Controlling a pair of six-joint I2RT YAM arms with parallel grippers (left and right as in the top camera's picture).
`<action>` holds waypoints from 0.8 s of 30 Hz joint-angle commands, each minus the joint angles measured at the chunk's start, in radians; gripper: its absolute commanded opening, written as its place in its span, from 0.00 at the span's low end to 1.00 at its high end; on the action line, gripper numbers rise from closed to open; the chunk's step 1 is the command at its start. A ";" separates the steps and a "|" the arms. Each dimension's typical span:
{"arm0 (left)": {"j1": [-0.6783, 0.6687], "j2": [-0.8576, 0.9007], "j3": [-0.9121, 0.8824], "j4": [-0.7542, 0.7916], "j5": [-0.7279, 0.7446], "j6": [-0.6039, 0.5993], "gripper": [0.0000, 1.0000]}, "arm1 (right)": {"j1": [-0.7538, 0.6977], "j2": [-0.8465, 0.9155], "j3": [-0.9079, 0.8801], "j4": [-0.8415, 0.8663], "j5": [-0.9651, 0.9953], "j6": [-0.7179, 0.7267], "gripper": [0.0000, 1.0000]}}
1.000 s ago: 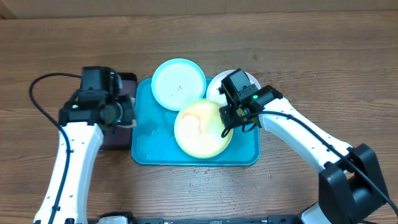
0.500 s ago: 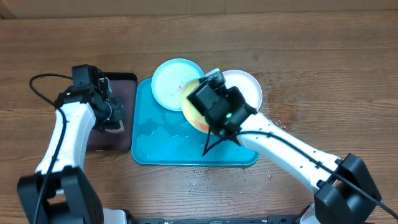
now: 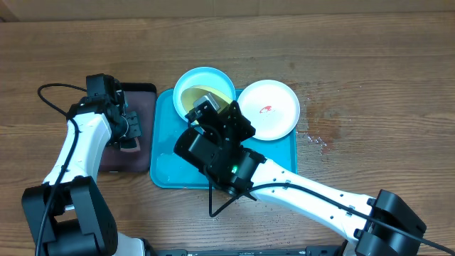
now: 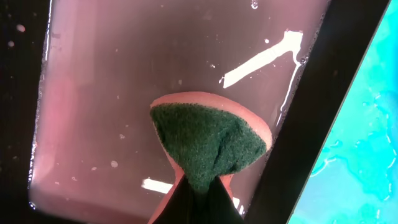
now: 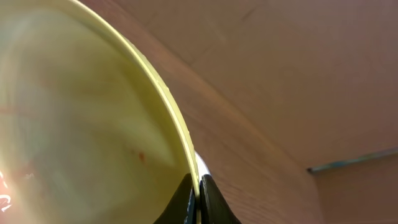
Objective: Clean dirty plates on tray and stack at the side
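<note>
Overhead, right pincer (image 3: 205,107): clamped shut on the rim of the yellow-green plate (image 3: 188,96), which hangs tilted just beyond the tips, above the light blue plate (image 3: 215,77).
Overhead, other plates: the light blue plate lies flat at the far corner of the turquoise tray (image 3: 167,167). The white plate (image 3: 274,107), marked with a red smear (image 3: 267,110), sits to the right of that pincer, partly over the tray rim and partly on the worktop (image 3: 355,85).
Overhead, left pincer (image 3: 129,135): closed, low over the dark tray (image 3: 142,94), well to the left of the held plate.
Left wrist, grip: the jaws pinch the sponge (image 4: 208,146) tight. Its green scouring face fans out ahead of the tips, over the wet floor of the dark tray.
Right wrist, grip: the jaws meet on the thin edge alone. The plate's hollow face is turned to the camera and shows faint reddish specks.
Right wrist, plate heading: being round, it has no long axis. It reaches out from the tips and away to their left, and the exact tilt is hard to read.
Step, judged: the plate is being carried off to be set down.
Doing it well: hold the rim firmly, since so narrow a bite could let the plate swing. Keep it over the turquoise tray so drips fall there. Set the plate down lightly, and let go only once it rests.
</note>
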 commanded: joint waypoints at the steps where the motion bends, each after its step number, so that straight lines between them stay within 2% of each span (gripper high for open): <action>1: 0.004 0.003 0.002 0.003 -0.016 0.021 0.04 | 0.002 -0.024 0.034 0.016 0.101 -0.023 0.04; 6: 0.004 0.003 0.002 0.005 -0.016 0.021 0.04 | 0.001 -0.024 0.034 0.053 0.173 -0.024 0.04; 11: 0.004 0.003 0.002 0.005 -0.016 0.021 0.05 | -0.004 -0.024 0.034 0.076 0.164 -0.021 0.04; 13: 0.004 0.003 0.002 0.008 -0.016 0.021 0.04 | -0.021 -0.024 0.034 0.075 0.144 0.033 0.04; 19: 0.004 0.004 0.002 0.074 -0.023 0.023 0.04 | -0.141 -0.043 0.035 0.006 -0.076 0.287 0.03; 24: 0.004 0.014 0.002 0.138 -0.024 0.023 0.06 | -0.302 -0.149 0.038 -0.056 -0.380 0.374 0.04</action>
